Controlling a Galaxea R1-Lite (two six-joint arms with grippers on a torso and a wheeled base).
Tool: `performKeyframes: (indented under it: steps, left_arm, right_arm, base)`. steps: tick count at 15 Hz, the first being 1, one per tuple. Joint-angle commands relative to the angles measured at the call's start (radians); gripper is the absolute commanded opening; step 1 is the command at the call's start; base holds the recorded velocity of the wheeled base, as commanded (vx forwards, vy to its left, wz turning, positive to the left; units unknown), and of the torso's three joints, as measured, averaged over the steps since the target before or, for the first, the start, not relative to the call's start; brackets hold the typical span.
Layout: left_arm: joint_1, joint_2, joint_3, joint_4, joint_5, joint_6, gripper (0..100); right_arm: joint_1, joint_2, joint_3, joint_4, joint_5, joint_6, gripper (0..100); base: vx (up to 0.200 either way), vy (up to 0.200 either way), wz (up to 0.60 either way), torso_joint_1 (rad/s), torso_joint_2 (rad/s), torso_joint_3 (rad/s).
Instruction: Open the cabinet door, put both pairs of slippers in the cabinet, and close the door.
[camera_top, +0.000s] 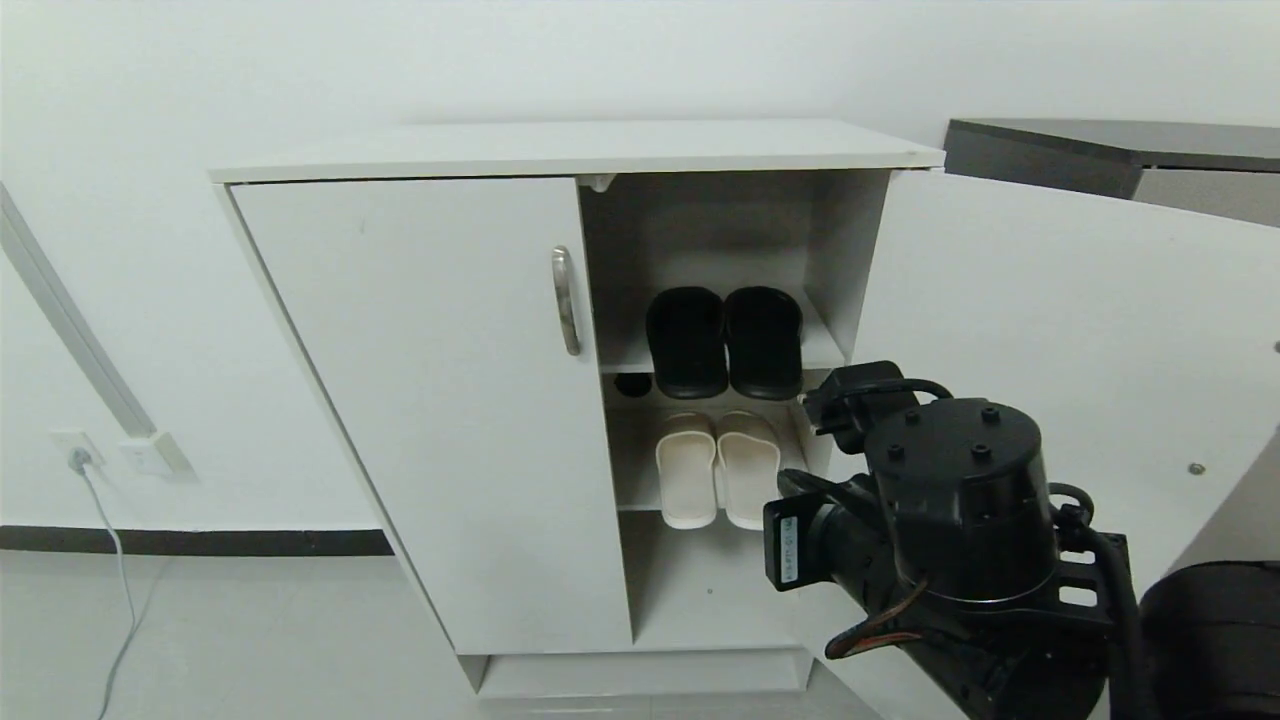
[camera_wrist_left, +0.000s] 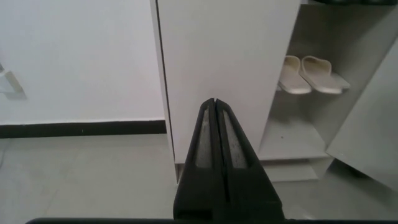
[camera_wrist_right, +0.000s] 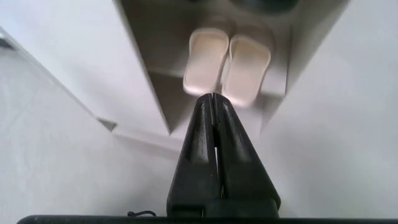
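Black slippers (camera_top: 724, 340) above cream slippers (camera_top: 717, 468) inside white cabinet (camera_top: 430, 400)

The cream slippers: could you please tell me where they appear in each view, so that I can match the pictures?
Head view: cream slippers on the shelf below the black slippers.
Left wrist view: cream slippers on their shelf, beyond the shut left claw.
Right wrist view: cream slippers side by side, just past the right claw.
Shared landmark: the closed door beside them.
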Motion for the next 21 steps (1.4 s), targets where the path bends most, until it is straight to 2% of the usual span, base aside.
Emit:
performKeyframes:
  steps: [1, 8, 21]
  left_arm:
    - [0.0, 0.001, 0.0, 0.001, 0.0, 0.0, 0]
    - [0.0, 0.001, 0.0, 0.0, 0.0, 0.002, 0]
    - [0.0, 0.001, 0.0, 0.001, 0.0, 0.002, 0]
  right_arm:
    - [-0.008, 0.02, 0.013, 0.0, 0.001, -0.002, 0]
    - [-0.041, 0.033, 0.028, 0.0, 0.035, -0.019, 0]
    - [-0.053, 0.044, 0.042, -0.018, 0.035, -0.023, 0]
  base:
    - [-0.2, 0.0, 0.0, 0.002, 0.0, -0.002]
    - [-0.2, 0.0, 0.0, 0.002, 0.01, 0.002]
    - [0.0, 0.0, 0.0, 0.0, 0.0, 0.0]
